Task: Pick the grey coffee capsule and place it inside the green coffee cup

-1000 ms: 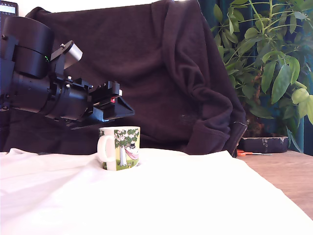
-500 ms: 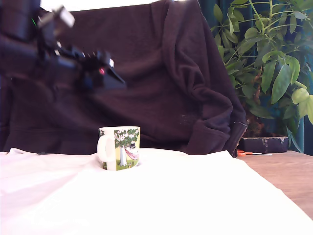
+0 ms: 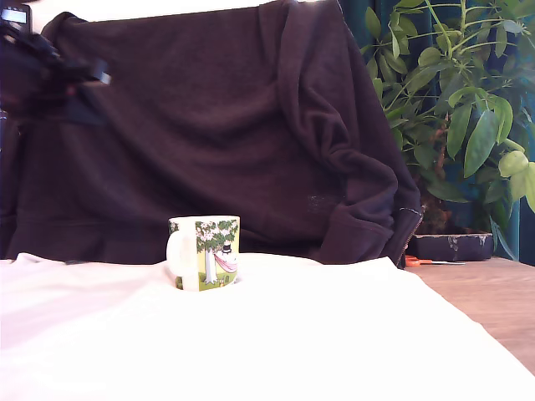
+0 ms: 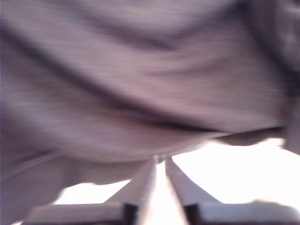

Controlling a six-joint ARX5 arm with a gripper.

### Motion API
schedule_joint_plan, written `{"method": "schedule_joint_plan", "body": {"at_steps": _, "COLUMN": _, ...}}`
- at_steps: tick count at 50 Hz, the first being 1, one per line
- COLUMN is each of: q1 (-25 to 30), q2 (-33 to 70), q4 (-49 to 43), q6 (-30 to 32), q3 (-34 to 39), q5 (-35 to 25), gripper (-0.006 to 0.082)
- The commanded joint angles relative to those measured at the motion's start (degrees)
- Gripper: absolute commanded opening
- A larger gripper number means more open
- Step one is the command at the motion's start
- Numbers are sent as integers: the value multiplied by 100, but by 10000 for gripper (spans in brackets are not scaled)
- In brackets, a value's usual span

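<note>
One green coffee cup (image 3: 206,252), one plant (image 3: 460,109), one dark blanket (image 3: 234,125).

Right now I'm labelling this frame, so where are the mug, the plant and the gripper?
mug (image 3: 219,251), exterior view, on its printed side.
plant (image 3: 481,138), exterior view, on a large leaf.
gripper (image 4: 161,160), wrist view, midway between the fingertips.

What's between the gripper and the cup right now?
Nothing: in the exterior view the stretch from gripper to cup is bare, with only dark cloth behind it.
</note>
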State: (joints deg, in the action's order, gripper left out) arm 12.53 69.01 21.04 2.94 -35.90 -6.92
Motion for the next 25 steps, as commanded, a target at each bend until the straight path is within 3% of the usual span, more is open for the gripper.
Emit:
{"method": "schedule_joint_plan", "body": {"at_steps": 1, "q1": -199, "q2": -129, "q4": -210, "q6": 55, "q3": -4, "q5": 17, "gripper": -18}}
{"method": "schedule_joint_plan", "body": {"at_steps": 25, "q1": -1327, "q2": -949, "q4": -1255, "q6": 48, "q3": -4, "q5": 59, "gripper": -18}}
